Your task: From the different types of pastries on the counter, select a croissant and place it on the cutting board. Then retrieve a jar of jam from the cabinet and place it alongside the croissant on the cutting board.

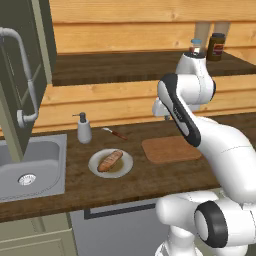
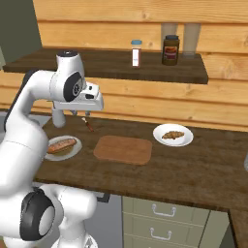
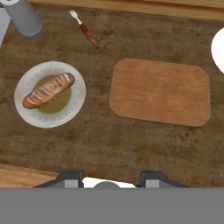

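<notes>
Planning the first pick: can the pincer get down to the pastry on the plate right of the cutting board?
Probably yes. The pastry lies uncovered on its white plate, nothing standing beside it, and the pincer hangs open above the counter near the cutting board.

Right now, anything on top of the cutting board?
Nothing. The cutting board lies bare on the counter in all three views; in the left base view the arm covers its right end. The pastries sit on plates either side.
</notes>
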